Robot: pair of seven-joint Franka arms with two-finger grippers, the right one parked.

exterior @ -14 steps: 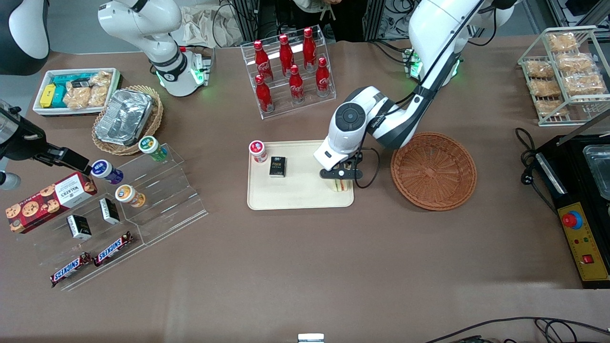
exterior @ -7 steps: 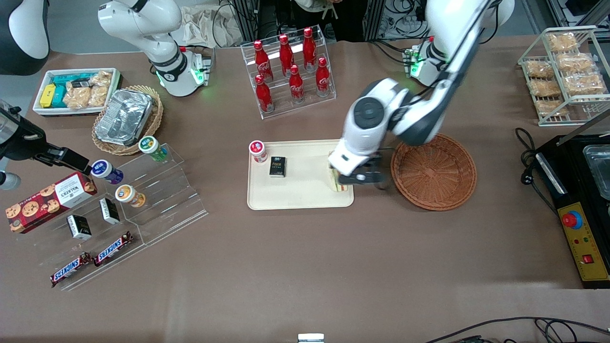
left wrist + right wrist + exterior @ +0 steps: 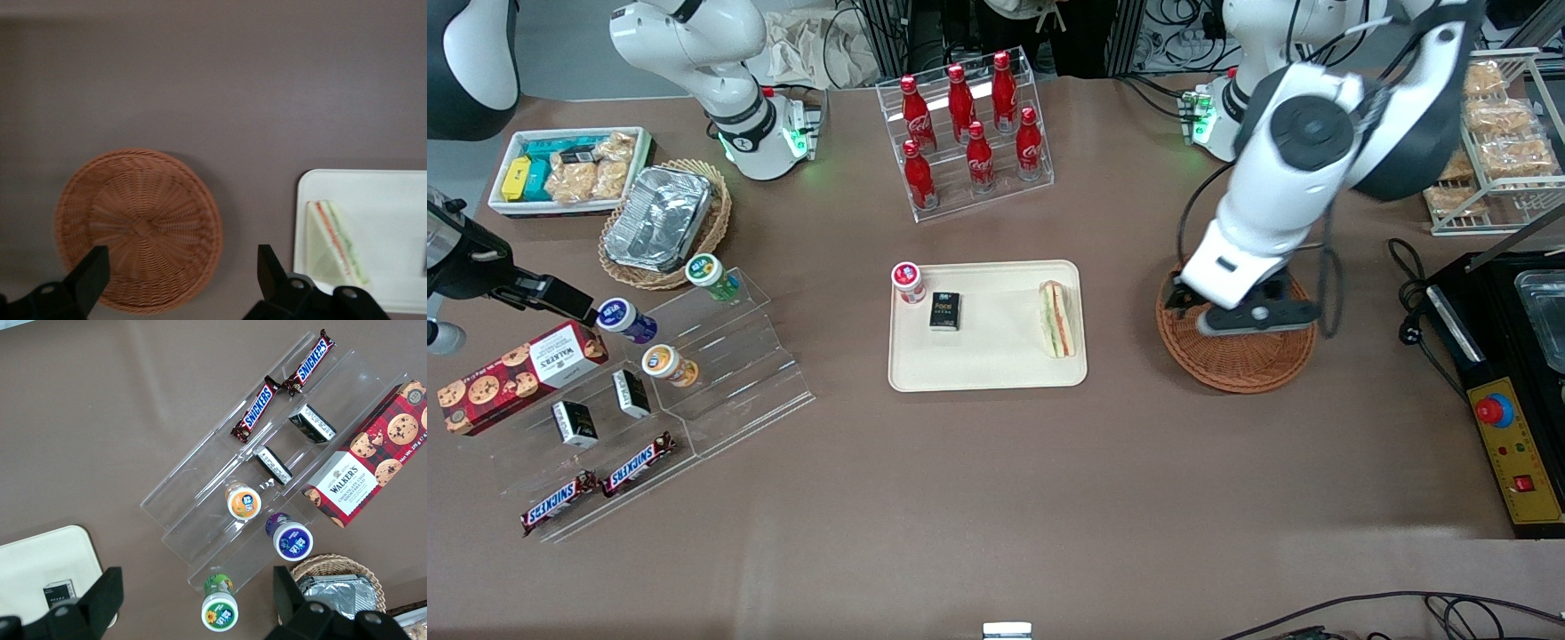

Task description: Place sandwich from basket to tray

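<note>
brown-covered table [image 3: 996, 498], evenly lit; cables [image 3: 1387, 609] at near edge.

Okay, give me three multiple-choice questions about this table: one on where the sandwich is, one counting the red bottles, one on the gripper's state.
1. Where is the triangular white-bread sandwich?
A. on the cream rectangular plastic tray
B. in the reddish-brown woven wicker basket
C. on the bare tablecloth

2. How many red bottles stand in the clear rack?
A. four
B. six
C. ten

3. The left gripper is:
A. open, above the basket
B. shut on the sandwich
C. shut on a bottle

Answers: 1 A, it lies inside the tray's rim. 2 B, six caps show. 3 A, its fingers are spread apart, nothing between them.
</note>
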